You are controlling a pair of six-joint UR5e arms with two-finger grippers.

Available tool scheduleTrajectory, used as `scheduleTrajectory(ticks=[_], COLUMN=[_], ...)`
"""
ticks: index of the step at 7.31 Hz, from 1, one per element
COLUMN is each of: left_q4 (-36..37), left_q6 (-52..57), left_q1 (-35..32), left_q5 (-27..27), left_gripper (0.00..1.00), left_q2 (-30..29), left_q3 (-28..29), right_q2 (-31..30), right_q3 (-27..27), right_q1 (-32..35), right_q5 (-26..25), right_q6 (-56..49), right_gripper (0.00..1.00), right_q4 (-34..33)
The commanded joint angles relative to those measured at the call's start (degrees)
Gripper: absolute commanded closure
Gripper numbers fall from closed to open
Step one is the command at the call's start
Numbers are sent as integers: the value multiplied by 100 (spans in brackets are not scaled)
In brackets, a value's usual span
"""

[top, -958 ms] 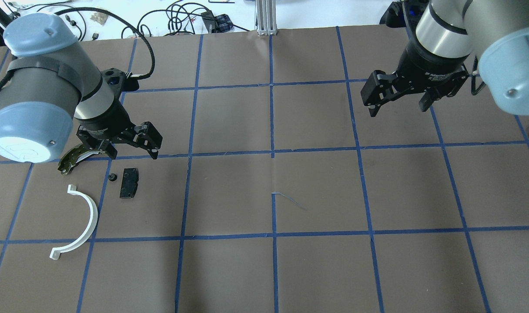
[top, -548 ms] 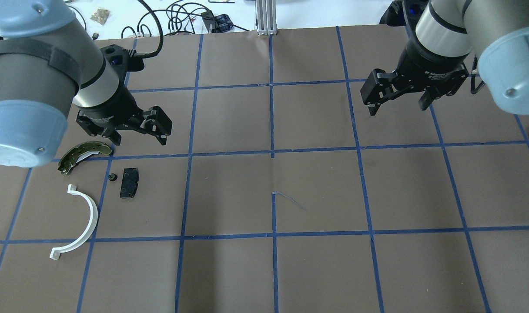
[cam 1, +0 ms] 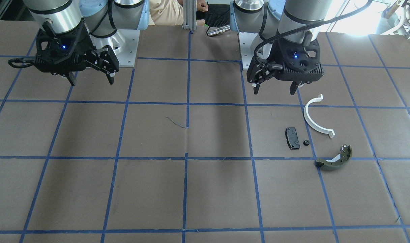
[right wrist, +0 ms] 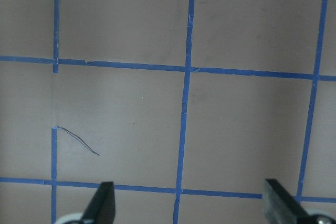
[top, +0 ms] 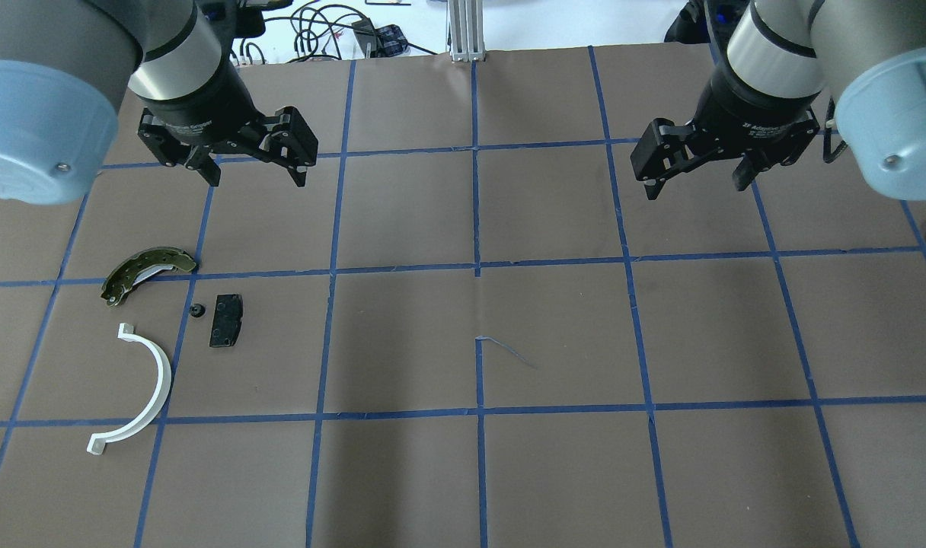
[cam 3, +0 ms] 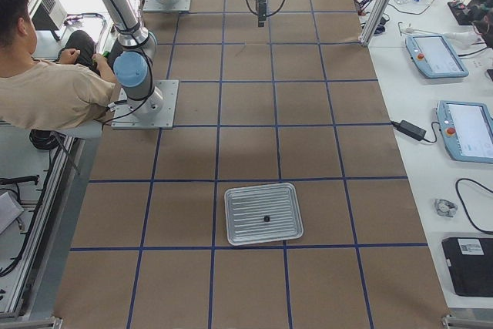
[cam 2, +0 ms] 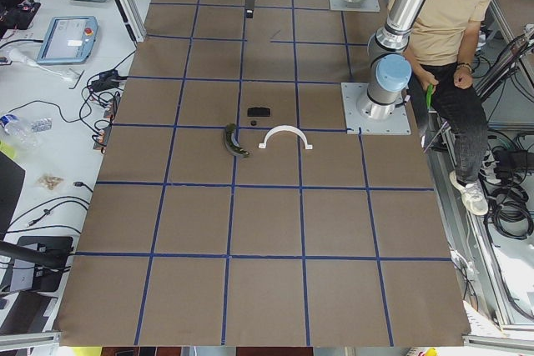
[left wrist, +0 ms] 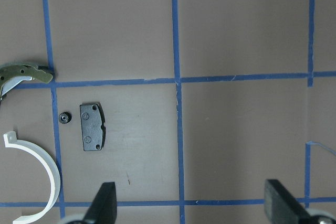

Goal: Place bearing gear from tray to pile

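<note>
Reckoning 12 o'clock as straight ahead of the robot, the pile (top: 223, 329) lies on its left side. Nearest is the white half-ring (top: 164, 377), unmoved; beyond it is the black pad (top: 225, 316), with the bearing gear (top: 196, 310) just beside it at 9 o'clock, a slim gap between them; at 11 o'clock of the gear sits the olive brake shoe (top: 145, 270), also where it was 1 second ago.

What has changed is the left gripper (top: 257, 181): 1 second back it hung low over the shoe; now it has lifted and drawn off toward 12 o'clock, well apart from the pile, its fingers (left wrist: 105, 205) spread wide with nothing between them. I take that to mean the gear has been let go at the pile and this delivery is finished.

The right gripper (top: 695, 190), far off at 3 o'clock, has barely stirred; its fingers too stand apart and empty. Out past it the tray (cam 3: 243, 225) carries 1 small dark part (cam 3: 266, 219) at its middle, perhaps another gear; it is too small to tell.

White lettering on the right gripper's body seems to start "2F Adaptive"; the rest is unreadable.
</note>
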Motion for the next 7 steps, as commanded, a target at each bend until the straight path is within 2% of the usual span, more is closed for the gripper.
scheduleTrajectory(ticks=[1, 3, 5, 6, 7], left_q4=[21, 21, 30, 30, 30], left_q6=[0, 9, 9, 26, 18], left_q1=[-65, -65, -56, -56, -47], left_q5=[-3, 5, 5, 5, 5], left_gripper=[0, 0, 0, 0, 0], left_q2=[12, 30, 38, 38, 47], left_q3=[-18, -44, -36, -36, -27], right_q2=[8, 8, 35, 35, 61], right_q3=[-5, -5, -5, -5, 12], right_q1=[0, 0, -288, -786, -1513], right_q5=[-3, -3, -108, -65, -39], right_q6=[-7, -34, -906, -1200, -2055], right_gripper=[0, 0, 0, 0, 0], right_q4=[-10, -1, 8, 60, 78])
